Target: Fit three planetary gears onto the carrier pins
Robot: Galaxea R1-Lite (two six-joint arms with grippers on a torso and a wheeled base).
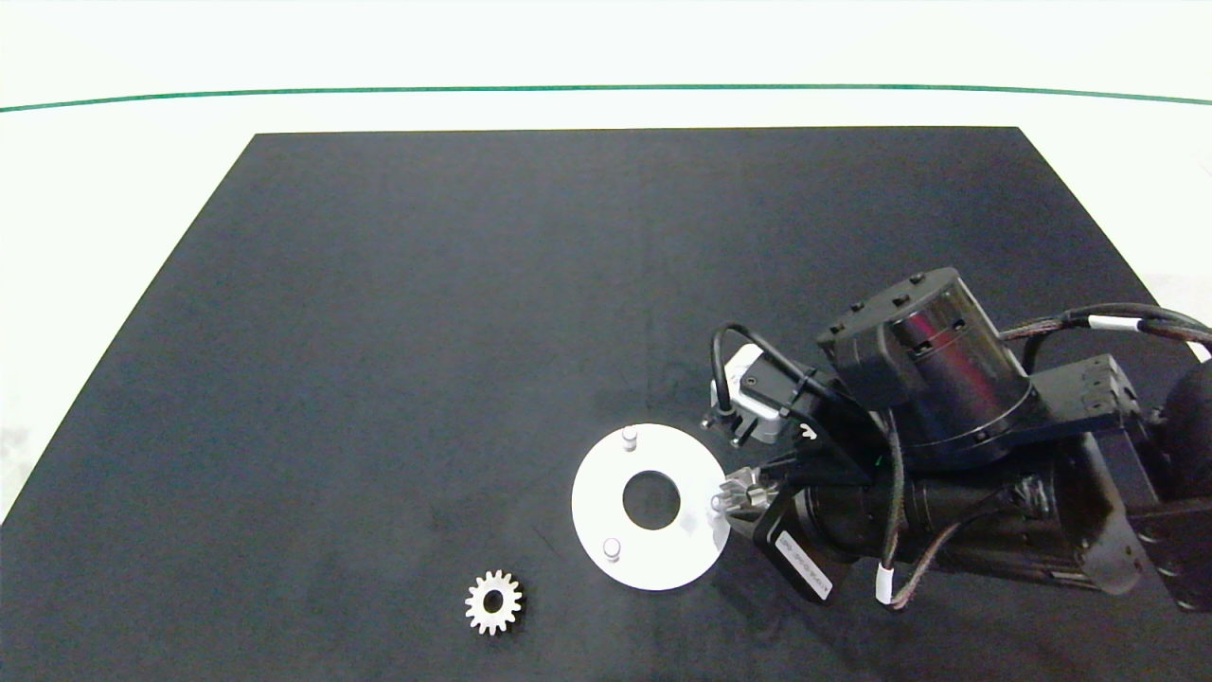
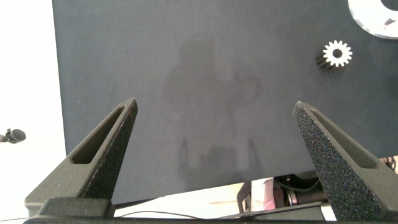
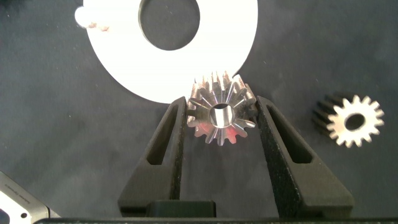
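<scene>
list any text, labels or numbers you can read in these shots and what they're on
None can be read.
White label on the right arm, near the right gripper: it carries print, too small and blurred to read.
The gear held by that gripper, the loose gear, the white disc and the black mat: no markings visible.
</scene>
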